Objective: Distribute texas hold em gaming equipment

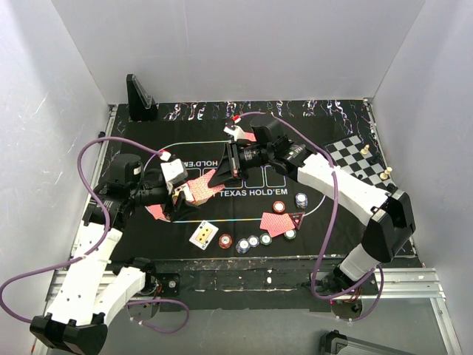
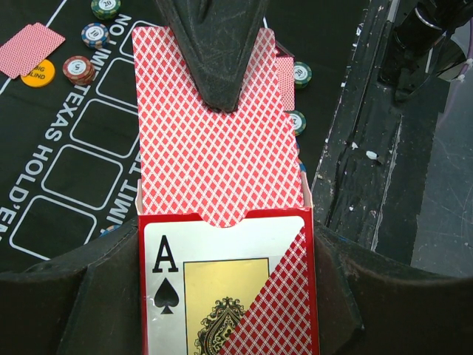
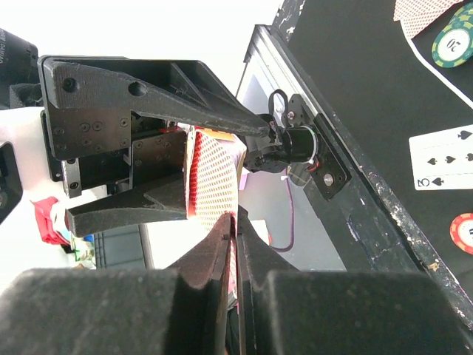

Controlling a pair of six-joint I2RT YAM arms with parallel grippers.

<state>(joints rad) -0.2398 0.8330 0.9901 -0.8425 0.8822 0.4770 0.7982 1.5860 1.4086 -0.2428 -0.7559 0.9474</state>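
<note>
My left gripper (image 1: 179, 194) is shut on a red card box (image 2: 222, 251) with an ace of spades printed on its front, held above the mat's left side. Red-backed cards (image 2: 211, 140) stick out of the box's open top. My right gripper (image 3: 236, 222) reaches in from the right and is shut on the edge of the top red-backed card (image 3: 214, 166). On the mat lie more red-backed cards (image 1: 279, 222), a face-up card (image 1: 203, 234) and several poker chips (image 1: 247, 242).
A black "TEXAS HOLD'EM" mat (image 1: 244, 159) covers the table. A chessboard (image 1: 353, 159) with pieces sits at the right rear. A black stand (image 1: 139, 96) is at the back left. White walls enclose three sides.
</note>
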